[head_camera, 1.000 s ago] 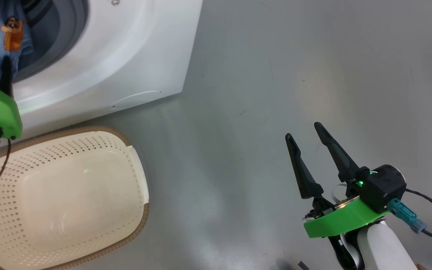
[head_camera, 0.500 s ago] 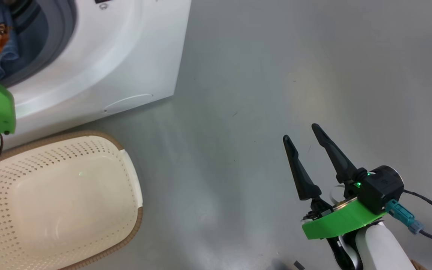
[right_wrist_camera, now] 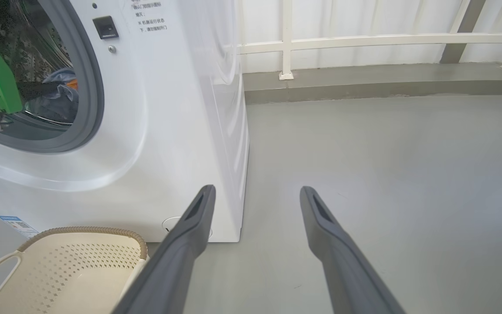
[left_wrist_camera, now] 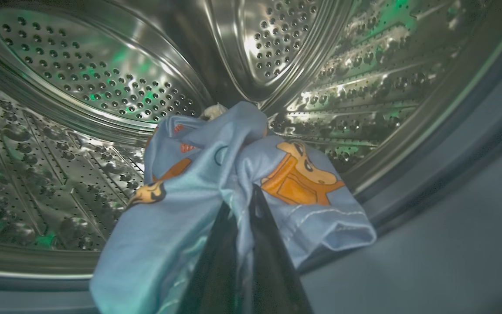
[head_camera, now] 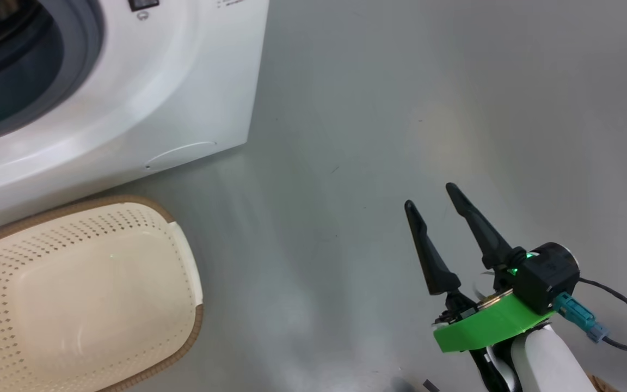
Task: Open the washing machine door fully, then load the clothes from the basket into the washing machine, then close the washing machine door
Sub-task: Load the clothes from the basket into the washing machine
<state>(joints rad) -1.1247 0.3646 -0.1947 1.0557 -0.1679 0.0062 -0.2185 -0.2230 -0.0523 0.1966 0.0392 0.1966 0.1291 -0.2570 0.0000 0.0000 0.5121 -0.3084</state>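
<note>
**Garment Gripped Inside the Drum**

The washing machine (head_camera: pixel 128 98) is seen with its steel drum (left_wrist_camera: pixel 81 87) exposed. The basket (head_camera: pixel 85 294) is set just beside its front. The clothes (left_wrist_camera: pixel 181 205) are pinched by the closed left gripper (left_wrist_camera: pixel 242 198) (well inside the drum). The right gripper (head_camera: pixel 429 195) is held spread, gripping nothing.

Grey floor (head_camera: pixel 455 81), white railing (right_wrist_camera: pixel 364 40), white curtain (right_wrist_camera: pixel 364 17)
</note>
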